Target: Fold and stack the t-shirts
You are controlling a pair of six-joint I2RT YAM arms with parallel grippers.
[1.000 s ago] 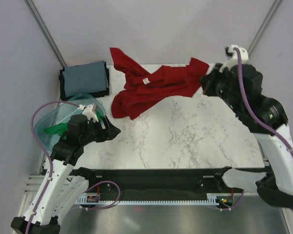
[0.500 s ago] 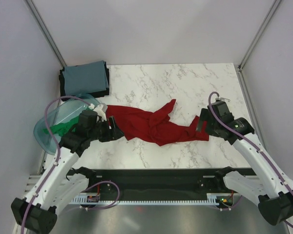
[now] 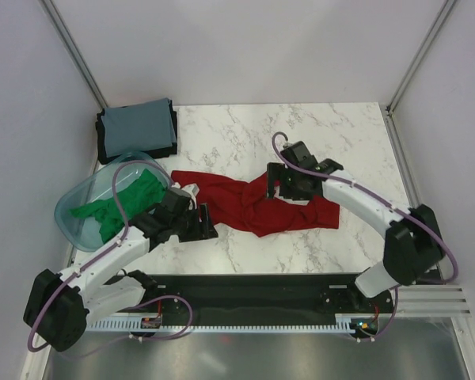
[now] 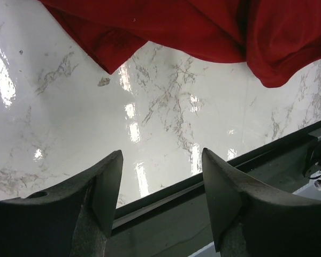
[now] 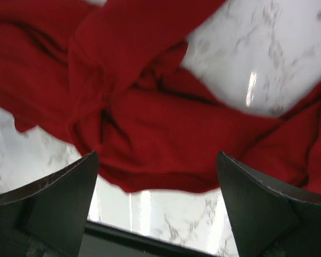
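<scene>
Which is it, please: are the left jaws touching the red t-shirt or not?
Apart. Left wrist view shows bare table between the open left gripper and the red t-shirt.

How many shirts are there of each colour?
Red shirt: 1
Green shirt: 1
Grey-blue shirt: 1
Dark shirt: 1
Total: 4
</scene>
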